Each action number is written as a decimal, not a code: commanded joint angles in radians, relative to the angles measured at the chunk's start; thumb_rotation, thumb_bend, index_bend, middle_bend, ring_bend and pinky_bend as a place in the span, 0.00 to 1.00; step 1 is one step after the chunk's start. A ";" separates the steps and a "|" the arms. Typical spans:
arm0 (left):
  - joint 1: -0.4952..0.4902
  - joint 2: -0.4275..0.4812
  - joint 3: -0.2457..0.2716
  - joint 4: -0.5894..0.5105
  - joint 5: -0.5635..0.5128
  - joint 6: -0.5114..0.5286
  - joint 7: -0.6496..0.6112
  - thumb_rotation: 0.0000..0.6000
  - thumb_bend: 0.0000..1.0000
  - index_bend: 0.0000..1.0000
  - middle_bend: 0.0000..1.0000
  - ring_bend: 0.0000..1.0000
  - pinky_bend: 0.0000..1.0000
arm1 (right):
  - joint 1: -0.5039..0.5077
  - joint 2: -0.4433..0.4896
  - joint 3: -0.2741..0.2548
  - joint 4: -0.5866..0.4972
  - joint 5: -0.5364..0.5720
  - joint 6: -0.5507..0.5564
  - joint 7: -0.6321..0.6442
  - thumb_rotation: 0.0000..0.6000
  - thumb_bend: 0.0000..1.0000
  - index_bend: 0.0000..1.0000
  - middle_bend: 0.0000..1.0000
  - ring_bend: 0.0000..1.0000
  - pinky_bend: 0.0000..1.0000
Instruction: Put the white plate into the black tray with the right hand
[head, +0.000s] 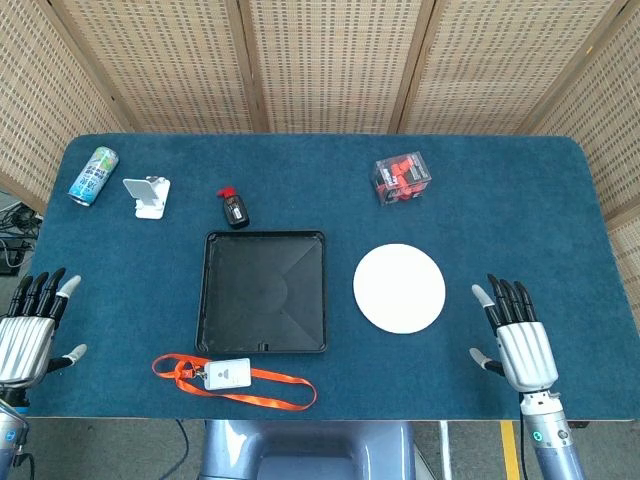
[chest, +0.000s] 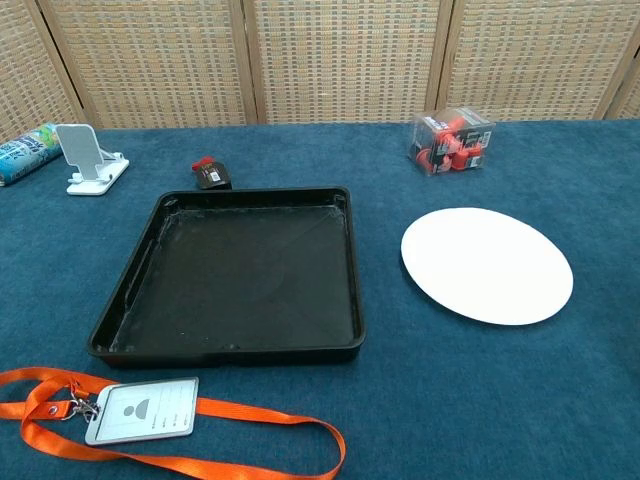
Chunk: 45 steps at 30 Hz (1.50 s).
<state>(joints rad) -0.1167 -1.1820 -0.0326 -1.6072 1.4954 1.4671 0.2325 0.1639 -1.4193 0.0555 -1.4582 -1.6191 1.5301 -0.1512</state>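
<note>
Right robot hand (head: 520, 335) hovers open, fingers spread, over my blue table (head: 500, 200), just right of the round white plate (head: 399, 288); the square black plastic tray (head: 264, 291) sits left of it.

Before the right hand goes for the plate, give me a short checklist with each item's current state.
1. Right hand free, fingers spread: ok.
2. White plate flat on the table, nothing on it: ok.
3. Black tray holds nothing: ok.
4. Gap between plate and tray free of objects: ok.
5. Left hand well away from the tray: ok.
6. Plate rim raised enough for fingers to get under: cannot tell.
</note>
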 joint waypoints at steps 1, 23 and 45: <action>0.000 0.001 0.000 -0.001 -0.001 0.000 0.002 1.00 0.00 0.00 0.00 0.00 0.00 | 0.000 0.000 -0.001 -0.001 0.000 -0.002 0.002 1.00 0.16 0.10 0.00 0.00 0.00; -0.001 -0.001 -0.004 -0.001 -0.005 0.001 0.005 1.00 0.00 0.00 0.00 0.00 0.00 | 0.032 -0.113 -0.016 0.072 -0.019 -0.046 0.008 1.00 0.16 0.13 0.00 0.00 0.00; -0.005 -0.003 -0.008 0.006 -0.021 -0.013 -0.004 1.00 0.00 0.00 0.00 0.00 0.00 | 0.122 -0.364 0.025 0.364 0.017 -0.132 0.109 1.00 0.40 0.15 0.00 0.00 0.00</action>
<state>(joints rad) -0.1215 -1.1841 -0.0402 -1.6019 1.4750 1.4553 0.2287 0.2734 -1.7630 0.0736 -1.1197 -1.6040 1.4033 -0.0603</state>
